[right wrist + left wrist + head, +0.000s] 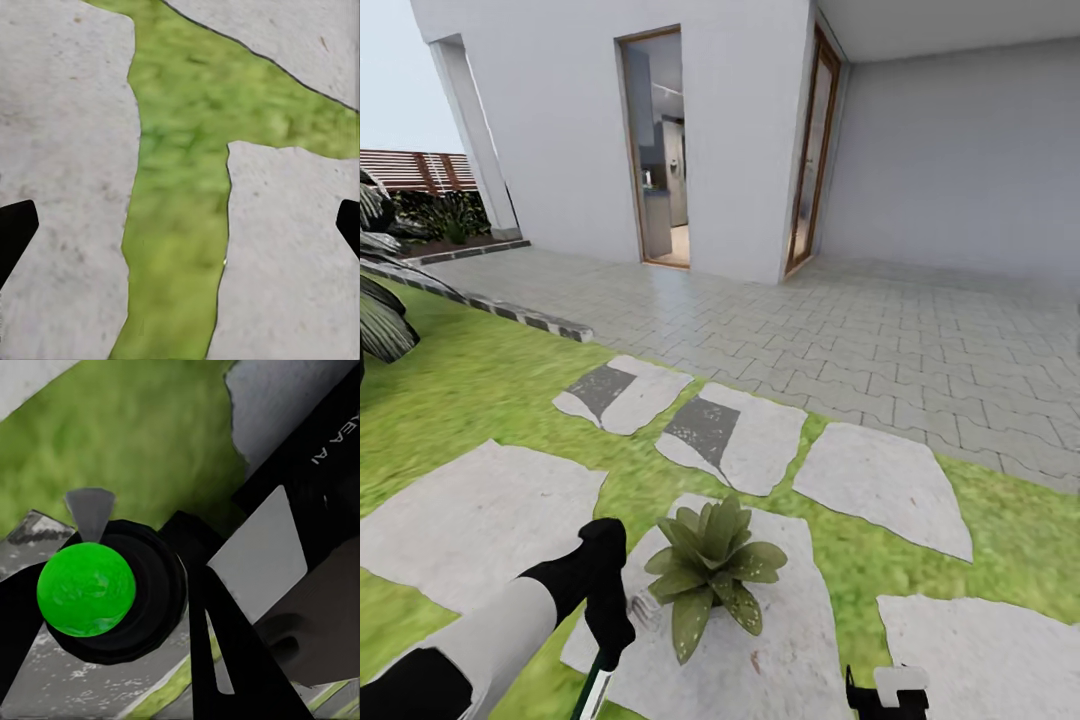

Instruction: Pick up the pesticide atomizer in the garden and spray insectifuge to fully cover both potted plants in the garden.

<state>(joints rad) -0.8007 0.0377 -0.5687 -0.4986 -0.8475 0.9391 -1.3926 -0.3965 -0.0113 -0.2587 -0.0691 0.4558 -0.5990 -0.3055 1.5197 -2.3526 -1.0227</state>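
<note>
- The spraying step is judged to be in hand: the pesticide atomizer (pixel 596 688) is held clenched in the left gripper (pixel 608 640), its whitish trigger head (pixel 643 608) pointed at the near left side of a potted plant (pixel 712 568).
- In the left wrist view the bottle's dark round end with a green top (pixel 87 589) is seen gripped between the black fingers (pixel 225 645).
- Fine whitish specks seen on the near leaves are the plant's own markings, not insectifuge; coverage cannot be judged from them.
- Only 1 of the 2 plants is in view, standing on a grey stepping stone (pixel 790 640).
- The next move is judged to call for sweeping the nozzle across the far and right leaves, kept apart from the foliage.
- The right gripper (pixel 888 695) hangs released and empty over stone and grass (pixel 180 225), its black fingertips (pixel 15 232) spread wide.
- Open lawn (pixel 480 380) and stones lie all around; a raised paving kerb (pixel 510 312) and palm fronds (pixel 382 320) border the far left.
</note>
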